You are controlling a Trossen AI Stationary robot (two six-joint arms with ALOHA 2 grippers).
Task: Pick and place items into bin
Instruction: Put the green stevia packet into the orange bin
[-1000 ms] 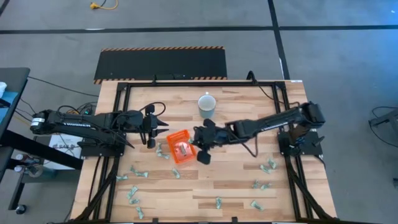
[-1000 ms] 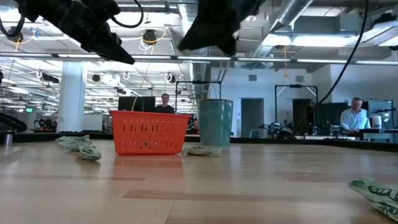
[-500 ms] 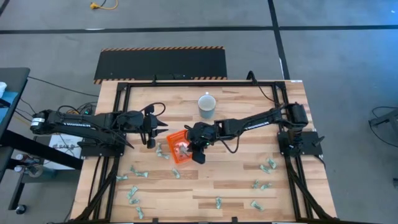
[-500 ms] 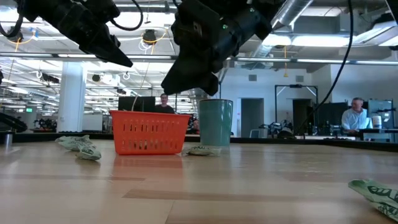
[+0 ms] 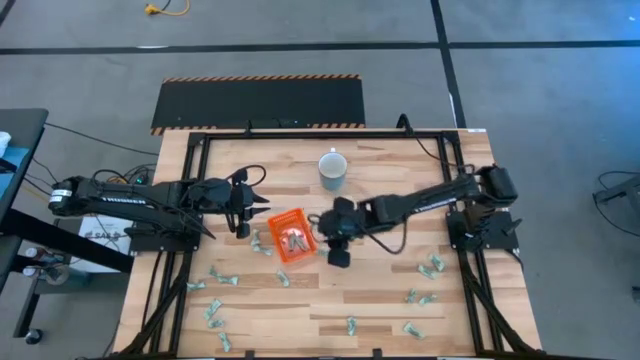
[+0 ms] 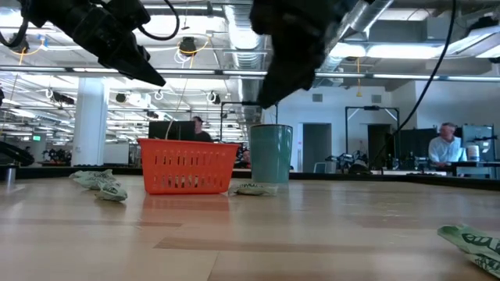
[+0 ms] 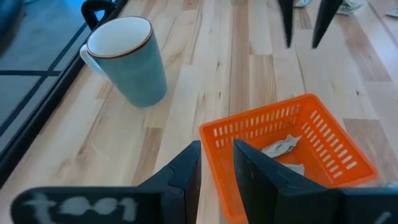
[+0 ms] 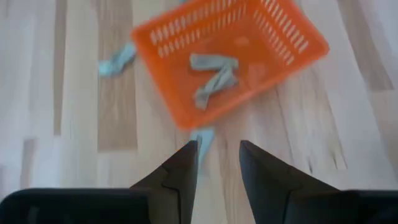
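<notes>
Right gripper point(image 5: 339, 243) empty, fingers parted; left gripper point(image 5: 243, 208) raised, idle.

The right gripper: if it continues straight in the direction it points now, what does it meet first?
Probably the item lying on the table just outside the bin, right ahead of the open right gripper. The bin comes after it. Depth is hard to judge.

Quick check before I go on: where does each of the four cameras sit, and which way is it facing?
High: overhead, straight down on table, both arms.
Low: tabletop level, facing the basket, mug and room; arms overhead.
Left wrist: past left gripper at basket and mug.
Right wrist: past right gripper, open, down at basket holding wrapped pieces.
All four share the basket.
</notes>
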